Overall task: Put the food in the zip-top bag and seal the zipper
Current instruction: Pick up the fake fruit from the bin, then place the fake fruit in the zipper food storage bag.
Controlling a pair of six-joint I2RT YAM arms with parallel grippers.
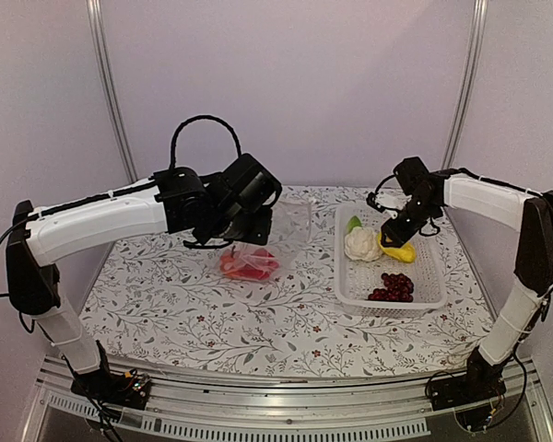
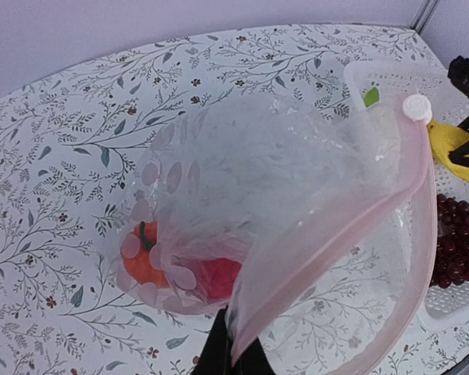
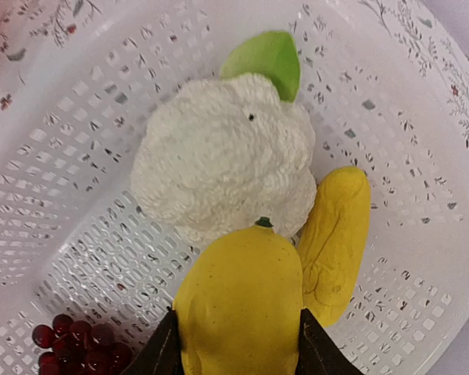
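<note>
Flowery tablecloth (image 1: 212,322) under everything, and the white mesh basket (image 1: 387,304) is the anchor here. Left of the basket, the left gripper (image 2: 233,344) is pressed together on the zip-top bag (image 2: 297,156) right by its pink zipper (image 2: 359,219), with the pumpkin (image 2: 141,262) and red pepper (image 2: 215,277) inside. Inside the basket, the right gripper (image 3: 234,328) pinches a yellow piece (image 3: 238,289) that's touching the cauliflower (image 3: 227,156). The grapes (image 3: 78,344) sit at the basket's near end.

Two yellow pieces (image 3: 242,308); one each of bag (image 2: 297,156), basket (image 3: 62,180), pumpkin (image 2: 141,264), pepper (image 2: 216,277), cauliflower (image 3: 227,156), grape bunch (image 1: 394,287)
</note>
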